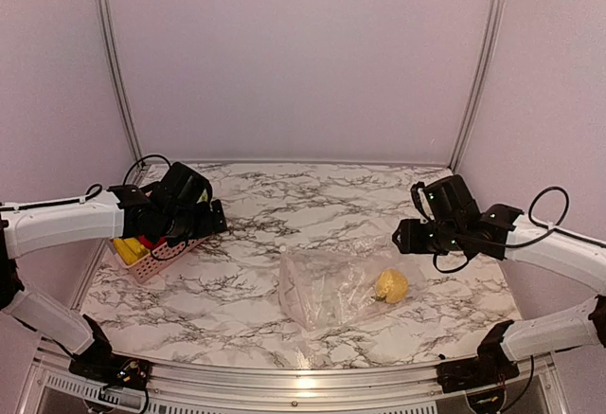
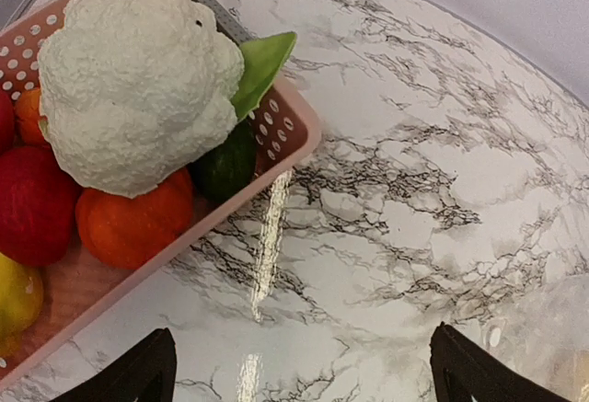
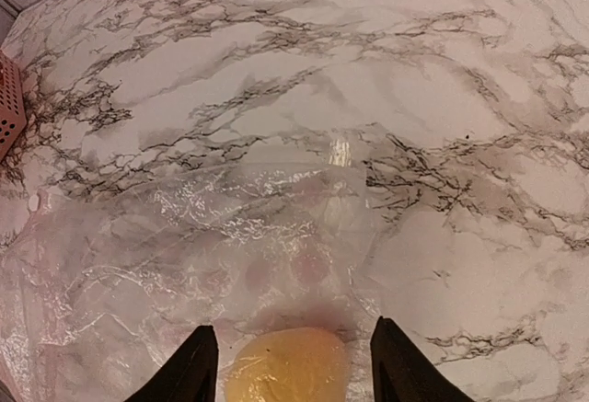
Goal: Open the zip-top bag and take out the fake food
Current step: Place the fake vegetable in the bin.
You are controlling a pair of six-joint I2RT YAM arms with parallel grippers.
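The zip-top bag lies crumpled and see-through on the marble table, near the front middle. A yellow lemon, a piece of the fake food, sits inside its right end. My right gripper hovers open just behind and above that end. In the right wrist view the lemon shows under the plastic of the bag between my right gripper's spread fingers, with gaps on both sides. My left gripper is wide open and holds nothing, over the pink basket; in the left wrist view the left gripper frames only bare marble.
The pink basket at the left holds a white cauliflower, an orange piece, a red piece, a dark green piece and a yellow piece. Metal frame posts stand at the back corners.
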